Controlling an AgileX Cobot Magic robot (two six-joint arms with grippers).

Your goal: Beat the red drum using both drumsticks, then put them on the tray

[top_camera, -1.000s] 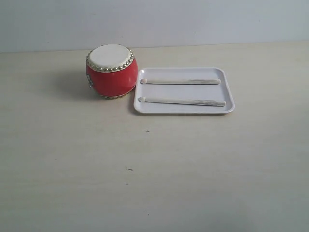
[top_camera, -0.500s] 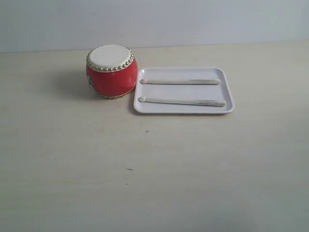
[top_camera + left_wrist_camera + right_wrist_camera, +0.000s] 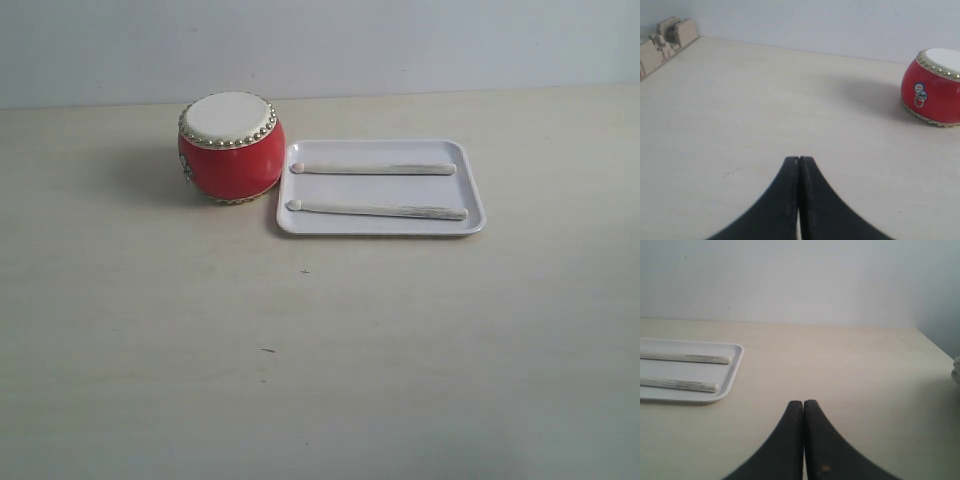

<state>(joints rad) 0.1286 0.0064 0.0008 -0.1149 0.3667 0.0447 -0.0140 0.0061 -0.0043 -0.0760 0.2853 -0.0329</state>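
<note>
Tabletop (image 3: 300, 380), pale beige and faintly grained, fills the front of the exterior view, with a couple of small dark specks (image 3: 268, 350) on it; neither arm shows in that view. In each wrist view the claw sits closest to the lens. The left gripper (image 3: 799, 160) is clenched, its two black fingers pressed flat together with nothing between them, above bare tabletop. The right gripper (image 3: 803, 403) is clenched the same way and also grasps nothing. Farther back, right of centre, the tray (image 3: 380, 146) lies flat with its long side across the exterior view. Both sticks rest inside it, parallel and apart, with their bead tips toward the drum: the nearer drumstick (image 3: 380, 210) along the front rim and the farther drumstick (image 3: 375, 169) toward the back rim. The red drum (image 3: 231, 150) stands upright just beside the tray's left end; whether the two touch cannot be told. In the left wrist view the drum is well apart from the closed fingers and shows a small round sticker (image 3: 920, 90) on its side. A beige fixture (image 3: 667, 35) sits at the table's far edge, and behind everything rises a plain pale wall (image 3: 400, 40).
</note>
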